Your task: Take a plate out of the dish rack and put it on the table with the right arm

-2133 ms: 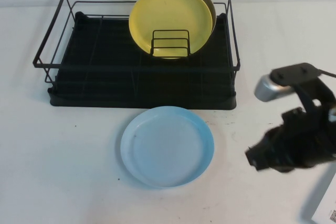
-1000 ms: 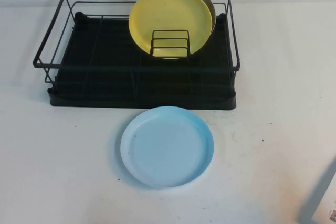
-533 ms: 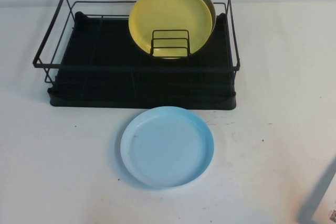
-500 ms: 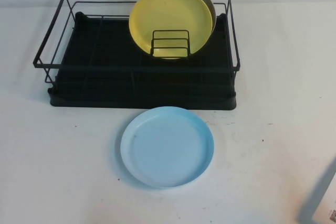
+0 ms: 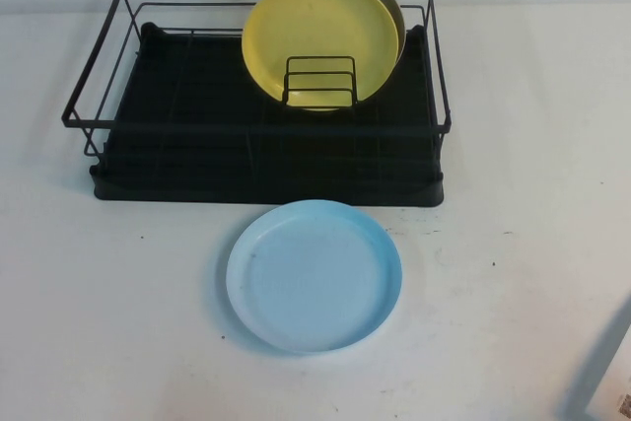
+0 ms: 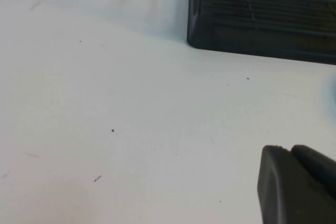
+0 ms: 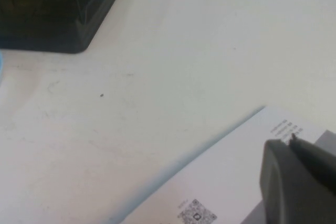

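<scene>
I see the table [image 5: 513, 145] spread wide and white under everything, bare along both flanks, which gives me room to keep the arms off the work. On its far half sits the dish rack [image 5: 128, 135], black wire over a black tray base, pushed back so the near half stays open as a set-down area. In the rack's small wire holder the yellow plate [image 5: 315, 32] stands on edge with the olive-grey plate [image 5: 391, 2] just behind it — upright because the holder's slots prop them that way.

The plate [image 5: 314, 275] lies flat on the table just in front of the rack, touching its base, rim up and steady. I judge the placing done.

Neither arm appears from above. The right gripper [image 7: 299, 182] shows in its own wrist camera as a dark tip over a printed sheet [image 7: 220, 182] at the table's edge — closed, holding nothing, well clear of the plate. The left gripper [image 6: 296, 184] hangs over bare table near the rack's corner; it is closed.
</scene>
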Controlling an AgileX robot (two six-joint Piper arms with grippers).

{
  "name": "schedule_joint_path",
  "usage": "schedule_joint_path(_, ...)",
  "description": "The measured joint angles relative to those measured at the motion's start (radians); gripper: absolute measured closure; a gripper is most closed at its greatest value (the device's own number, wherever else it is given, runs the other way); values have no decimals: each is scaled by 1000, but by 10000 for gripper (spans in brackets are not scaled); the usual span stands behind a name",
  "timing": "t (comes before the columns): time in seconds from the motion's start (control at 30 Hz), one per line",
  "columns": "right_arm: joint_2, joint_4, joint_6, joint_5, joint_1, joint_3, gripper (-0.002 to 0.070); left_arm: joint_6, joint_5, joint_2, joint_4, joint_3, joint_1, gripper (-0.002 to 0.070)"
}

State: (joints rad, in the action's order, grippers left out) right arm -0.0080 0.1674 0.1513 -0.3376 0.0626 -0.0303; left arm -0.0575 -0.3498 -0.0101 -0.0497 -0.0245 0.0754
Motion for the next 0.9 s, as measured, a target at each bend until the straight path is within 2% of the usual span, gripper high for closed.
schedule_joint_path(0.9,-6,15,45,-17,0,0,694,0,0,0,0,0,0,679)
